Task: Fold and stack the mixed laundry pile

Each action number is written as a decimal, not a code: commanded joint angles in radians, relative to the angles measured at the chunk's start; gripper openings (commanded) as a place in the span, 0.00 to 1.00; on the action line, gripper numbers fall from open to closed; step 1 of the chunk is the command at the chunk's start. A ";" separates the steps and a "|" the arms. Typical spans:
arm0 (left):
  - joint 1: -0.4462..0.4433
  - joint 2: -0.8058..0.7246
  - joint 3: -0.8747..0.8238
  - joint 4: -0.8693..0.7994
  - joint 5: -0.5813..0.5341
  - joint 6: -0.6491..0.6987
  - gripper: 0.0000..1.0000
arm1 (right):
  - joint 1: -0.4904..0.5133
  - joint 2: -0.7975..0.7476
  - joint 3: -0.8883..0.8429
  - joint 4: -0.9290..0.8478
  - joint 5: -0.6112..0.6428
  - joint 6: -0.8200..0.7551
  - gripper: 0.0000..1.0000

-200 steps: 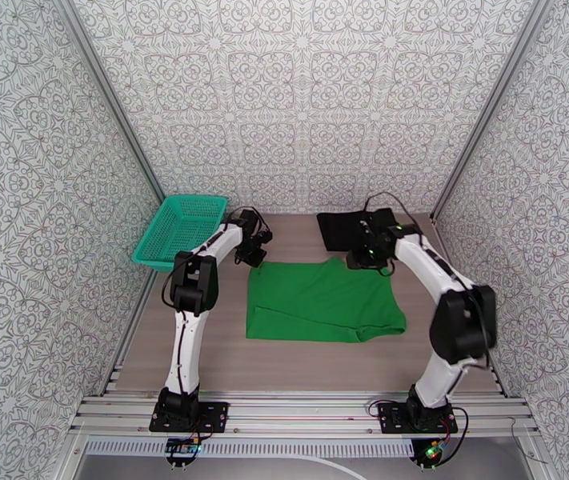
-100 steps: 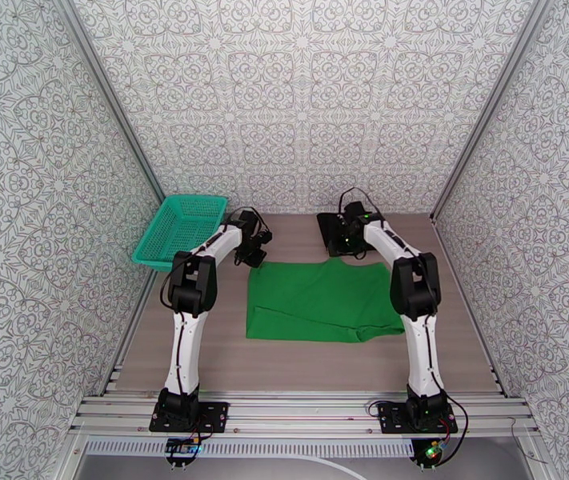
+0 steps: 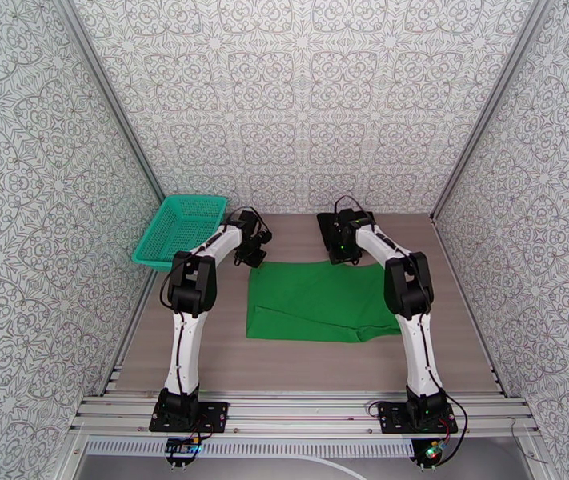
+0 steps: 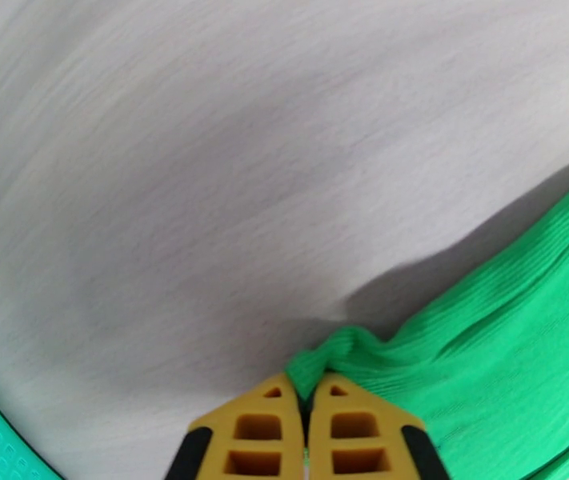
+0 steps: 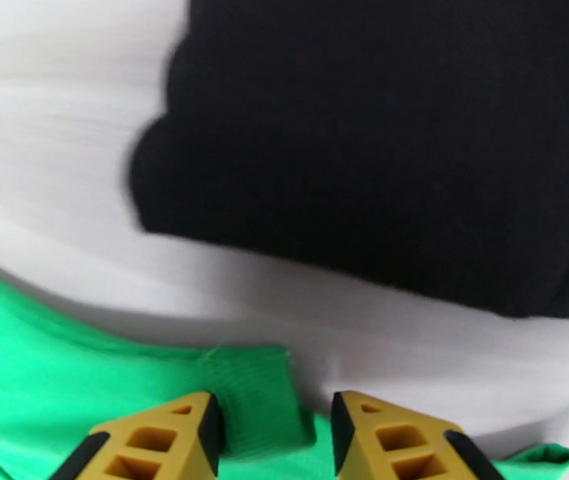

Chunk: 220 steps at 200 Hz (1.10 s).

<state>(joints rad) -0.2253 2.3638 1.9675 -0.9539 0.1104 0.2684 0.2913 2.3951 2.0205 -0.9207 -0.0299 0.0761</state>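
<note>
Green cotton T-shirt (image 3: 320,302): lies flat in the middle of the wooden surface (image 3: 460,346), between the two arms, already narrowed to a rough rectangle.
Black folded garment (image 5: 380,146): at the far side of the surface, just beyond the green shirt's far right corner, with a thin strip of bare surface between them.
Left fingers (image 4: 272,410): pressed together on a small bunch of the green shirt's far left corner.
Right fingers (image 5: 164,434): standing apart, low over a ribbed green flap at the shirt's far edge, gripping nothing yet.
Risk, left: the pinch takes only a nub at the very tips (a thin hold), so a pull could slip it free.
Risk, right: closing off-centre could miss the flap or catch one layer only, and the far edge would rise lopsided; drifting farther could snag the black garment.
Long axis: runs left to right, along the near edge of the surface.
Pointing: the far long edge faces the back wall; which end is the neck I cannot tell.
</note>
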 commanded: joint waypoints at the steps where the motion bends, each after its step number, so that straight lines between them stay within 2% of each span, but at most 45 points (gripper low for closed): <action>1: 0.006 -0.021 -0.024 -0.016 -0.003 -0.011 0.00 | 0.003 0.066 0.074 -0.028 0.045 -0.016 0.41; 30: 0.007 -0.023 -0.025 -0.019 -0.012 -0.009 0.00 | 0.018 0.098 0.120 -0.055 0.052 -0.025 0.41; 58: 0.009 -0.023 -0.023 -0.020 -0.016 -0.009 0.00 | 0.027 0.105 0.120 -0.061 0.053 -0.029 0.33; 73: 0.009 -0.026 -0.023 -0.020 -0.012 -0.015 0.00 | 0.030 0.105 0.118 -0.063 0.053 -0.027 0.24; 98: 0.006 -0.044 -0.035 -0.008 -0.008 -0.036 0.00 | 0.032 0.098 0.116 -0.063 0.063 -0.033 0.00; 134: 0.004 -0.132 -0.132 0.088 -0.001 -0.103 0.00 | 0.035 0.035 0.066 -0.031 0.064 -0.050 0.00; 154: -0.001 -0.231 -0.223 0.163 0.005 -0.146 0.00 | 0.039 -0.027 0.000 0.011 0.058 -0.056 0.00; 184: -0.029 -0.333 -0.350 0.251 -0.018 -0.178 0.00 | 0.046 -0.130 -0.136 0.109 0.047 -0.060 0.00; 220: -0.070 -0.386 -0.436 0.294 -0.067 -0.191 0.00 | 0.060 -0.237 -0.321 0.272 0.045 -0.055 0.00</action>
<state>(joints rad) -0.2661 2.0094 1.5845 -0.7277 0.0914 0.1112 0.3363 2.2490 1.8008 -0.7872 0.0044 0.0257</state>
